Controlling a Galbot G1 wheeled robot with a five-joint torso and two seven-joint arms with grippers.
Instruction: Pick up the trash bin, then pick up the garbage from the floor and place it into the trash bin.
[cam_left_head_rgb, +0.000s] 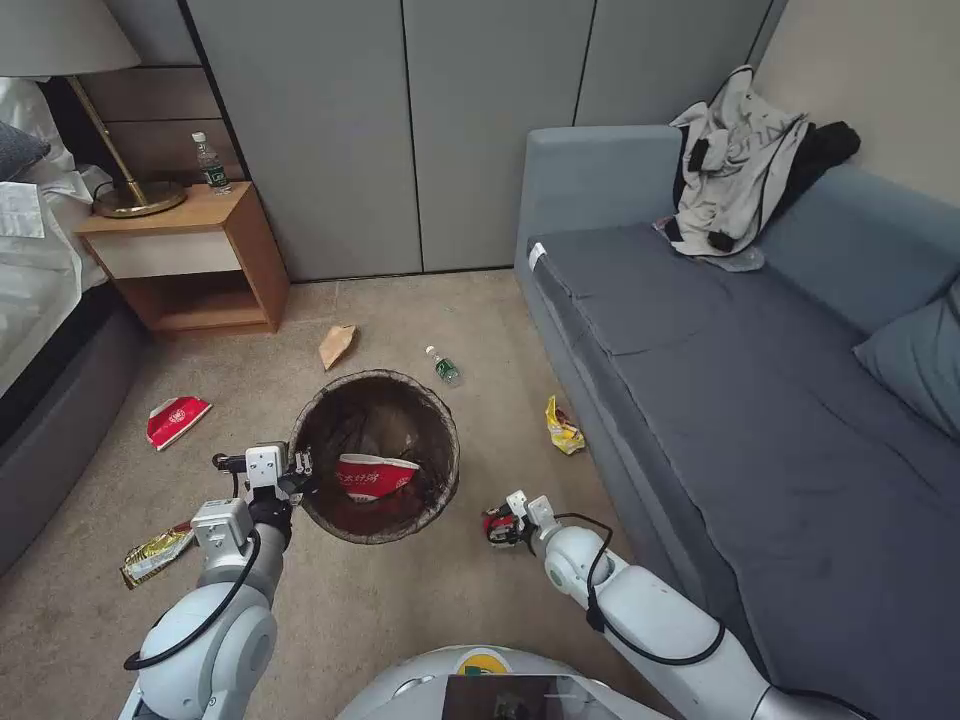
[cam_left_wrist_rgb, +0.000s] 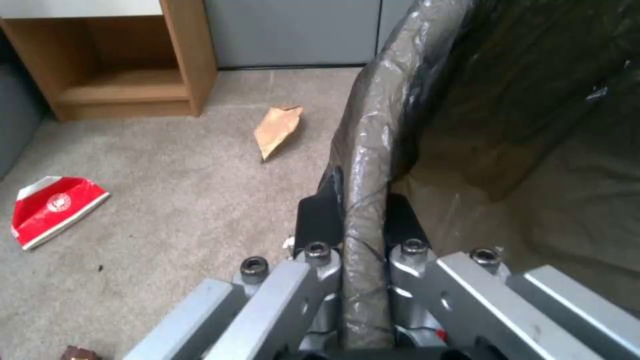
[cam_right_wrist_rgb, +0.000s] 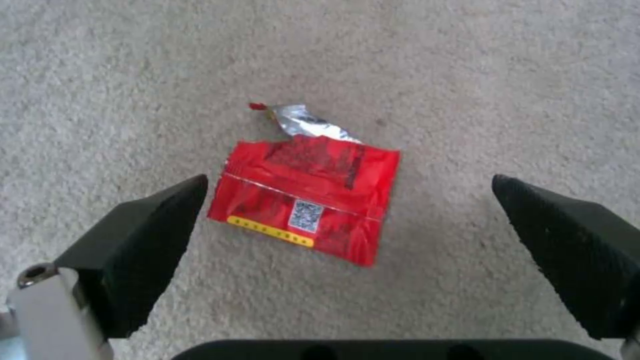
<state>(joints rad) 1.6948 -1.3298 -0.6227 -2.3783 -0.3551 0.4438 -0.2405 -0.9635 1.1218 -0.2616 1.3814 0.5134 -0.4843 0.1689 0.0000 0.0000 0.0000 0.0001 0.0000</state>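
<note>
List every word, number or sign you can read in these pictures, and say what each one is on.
None can be read for certain.
Carton in the bin: white characters, too small.
Floor carton: round white emblem, blurred.
Red wrapper: QR code, dark print and a yellow strip, unreadable.
Bottle on the nightstand: green label, too small.

In the head view the right gripper (cam_left_head_rgb: 510, 528) hides most of the small red wrapper (cam_left_head_rgb: 494, 524) beneath it. The trash bin (cam_left_head_rgb: 437, 480) shows its rim and inside, its outer wall below out of sight, and the bag hides one end of the red-and-white carton (cam_left_head_rgb: 372, 476) within. In the left wrist view the bin is cut off by the picture's edges, and the writing on the floor carton (cam_left_wrist_rgb: 53, 209) is too blurred to read.
</note>
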